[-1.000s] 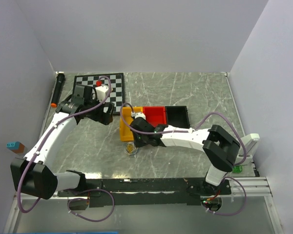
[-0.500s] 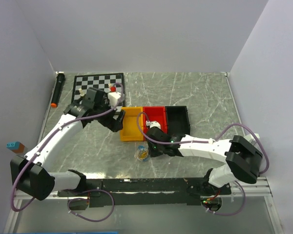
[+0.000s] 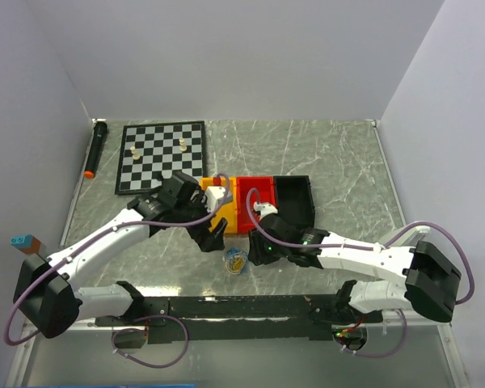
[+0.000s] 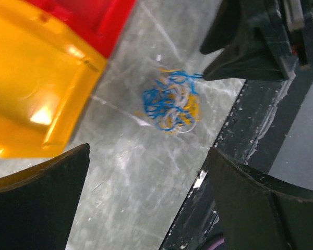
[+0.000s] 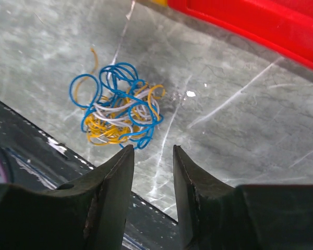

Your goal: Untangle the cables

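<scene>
Top external view is showing the cables (image 3: 235,259) lying tangled on the table (image 3: 331,162), nearer than the yellow bin (image 4: 36,94); left gripper (image 4: 148,152) is hovering spread wide, right gripper (image 5: 152,151) narrowly parted, empty, beside the tangle's right edge

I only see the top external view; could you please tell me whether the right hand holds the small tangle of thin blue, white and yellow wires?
Observer: No; the right wrist view shows the right hand empty, fingers slightly apart at the edge of the tangle of thin blue, white and yellow wires.
Operator: Thank you. Is the left hand open?
Observer: Yes; the left wrist view shows the left hand wide open, the tangle on the grey marble table beyond its fingers.
Operator: Are any wires separated?
Observer: No; all three colours sit in one ball, only blue loops and a yellow end sticking out.
</scene>
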`<state>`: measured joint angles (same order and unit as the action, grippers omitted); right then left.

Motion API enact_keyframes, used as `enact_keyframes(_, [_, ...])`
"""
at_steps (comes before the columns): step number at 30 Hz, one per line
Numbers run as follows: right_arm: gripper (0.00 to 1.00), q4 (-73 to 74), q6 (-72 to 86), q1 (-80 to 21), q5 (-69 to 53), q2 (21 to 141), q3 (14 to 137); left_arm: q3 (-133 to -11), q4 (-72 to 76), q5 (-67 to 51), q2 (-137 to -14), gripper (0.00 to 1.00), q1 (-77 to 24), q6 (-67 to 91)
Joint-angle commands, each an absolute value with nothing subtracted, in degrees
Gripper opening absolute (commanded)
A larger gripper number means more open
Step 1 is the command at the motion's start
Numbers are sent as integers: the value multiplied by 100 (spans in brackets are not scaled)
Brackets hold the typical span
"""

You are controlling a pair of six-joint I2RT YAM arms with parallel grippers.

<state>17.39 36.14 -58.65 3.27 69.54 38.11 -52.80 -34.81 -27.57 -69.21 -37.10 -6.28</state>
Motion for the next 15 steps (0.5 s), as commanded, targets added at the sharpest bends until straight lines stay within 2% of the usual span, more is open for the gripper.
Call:
enact_keyframes(1, [43,1547,3726,-5704,132,6741,3735,-5142,-2910,-3041,-6864,98,-4077,-378])
enact_keyframes(8, [43,1538,3753,-5511,-202,6706,3735,-4878,-2541,-3015,-7075,99,-4491,-316])
enact_keyframes(15, [41,1512,3805,-5449,-395,7171,3981,-5001,-2497,-2550,-7487,80,-4833,-299])
